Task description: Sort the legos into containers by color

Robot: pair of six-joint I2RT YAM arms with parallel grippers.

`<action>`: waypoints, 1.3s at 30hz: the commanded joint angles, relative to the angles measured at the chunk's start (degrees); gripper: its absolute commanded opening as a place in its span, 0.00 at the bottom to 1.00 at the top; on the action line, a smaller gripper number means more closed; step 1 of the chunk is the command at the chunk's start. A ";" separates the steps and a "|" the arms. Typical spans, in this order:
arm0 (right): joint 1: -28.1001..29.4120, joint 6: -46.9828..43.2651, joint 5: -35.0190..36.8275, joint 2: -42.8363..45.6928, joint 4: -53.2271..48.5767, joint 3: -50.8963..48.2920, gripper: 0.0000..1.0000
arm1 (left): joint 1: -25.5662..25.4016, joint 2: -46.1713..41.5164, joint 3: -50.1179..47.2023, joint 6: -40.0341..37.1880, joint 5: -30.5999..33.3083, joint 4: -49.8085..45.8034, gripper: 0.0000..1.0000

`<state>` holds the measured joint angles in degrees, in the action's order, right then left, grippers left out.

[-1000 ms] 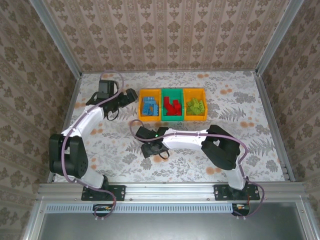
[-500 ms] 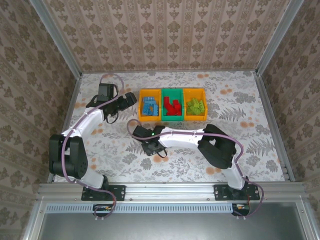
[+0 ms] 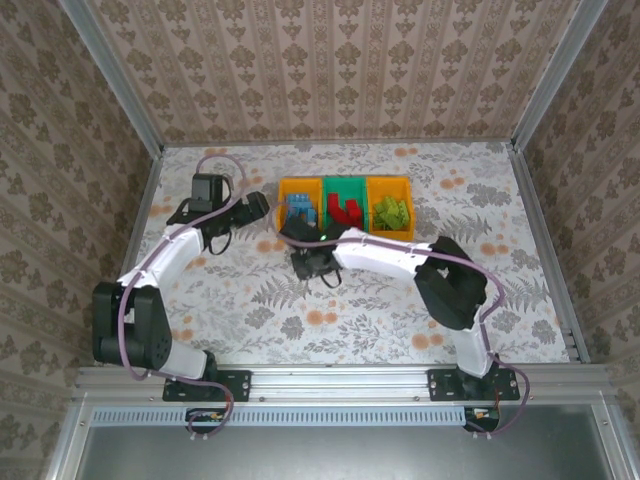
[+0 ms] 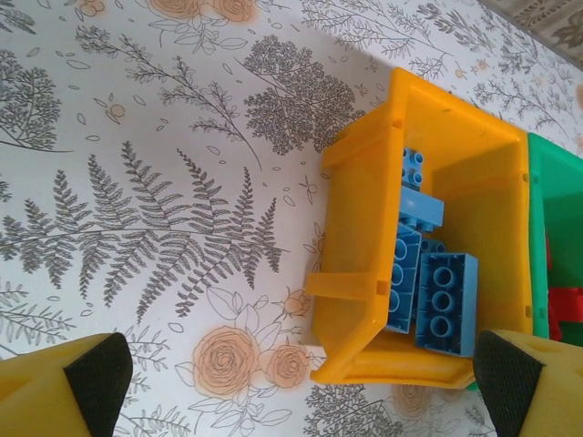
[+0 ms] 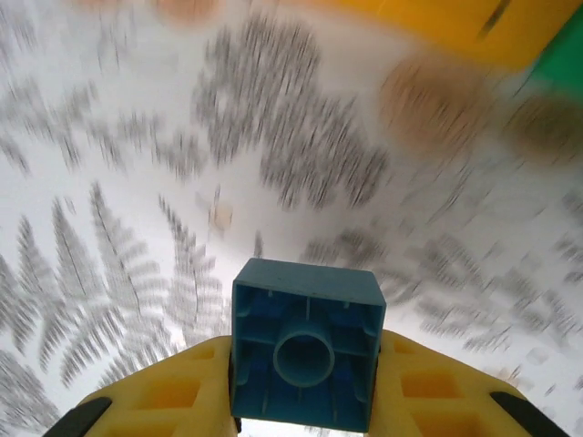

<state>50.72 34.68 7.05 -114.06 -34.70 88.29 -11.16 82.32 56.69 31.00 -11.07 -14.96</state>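
Right wrist, grip: the right gripper (image 5: 305, 401) has its yellow fingers (image 5: 173, 396) pinched on a blue lego (image 5: 305, 350), whose hollow underside and single round tube face the camera.
Right wrist, brick's lie: it looks near square from this end, so I can't tell a long axis.
Right wrist, way ahead: a blurred edge of the orange bin (image 5: 428, 14) runs along the top and the green bin (image 5: 560, 55) shows at the corner, so the drop lies ahead of the fingers, slightly right.
Left wrist, grip: the left gripper (image 4: 301, 387) stands spread wide and holds nothing.
Left wrist, bin: the orange bin sits to its right, with blue legos (image 4: 437, 291) packed inside.
Top, row: the containers sit at the back of the table (image 3: 250, 290). Red legos (image 3: 345, 212) are in the green bin, and green legos (image 3: 392, 212) are in the second orange bin (image 3: 390, 182).
Top, nearer arm: the right gripper is at the orange bin's near wall, with the left one just beside that bin's left wall.
Next, I'd judge: a short reach forward over that wall, then let go.
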 commanded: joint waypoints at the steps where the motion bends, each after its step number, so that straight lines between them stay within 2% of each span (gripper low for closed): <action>1: -5.01 1.21 -9.87 4.16 10.64 -0.44 0.26 | 0.50 -3.00 -1.78 -3.91 1.49 -0.89 1.00; 4: -8.50 3.45 -14.85 3.27 14.74 0.66 0.26 | 0.47 -4.69 -2.77 -5.19 2.69 -1.45 1.00; 10: -11.28 0.57 -13.66 -2.09 8.81 11.23 0.27 | 0.66 -5.00 -3.45 -6.38 4.00 -3.11 1.00; 19: -15.53 3.53 -17.19 -11.60 5.61 23.47 0.31 | 0.78 -4.54 -4.20 -6.12 3.97 -2.92 1.00; 25: -17.56 8.92 -19.69 -16.09 8.12 26.11 0.35 | 0.90 -4.06 -4.13 -5.75 3.78 -2.88 1.00; 34: -17.85 9.27 -20.28 -17.04 7.80 27.00 0.59 | 1.05 -3.89 -4.37 -5.81 3.81 -2.78 1.00; 39: -17.77 9.35 -20.98 -15.34 8.71 26.48 0.64 | 1.05 -3.87 -4.49 -5.53 3.60 -2.76 1.00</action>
<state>32.58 43.70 -12.56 -130.63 -25.82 113.65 -10.72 78.37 52.88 26.09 -7.64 -17.32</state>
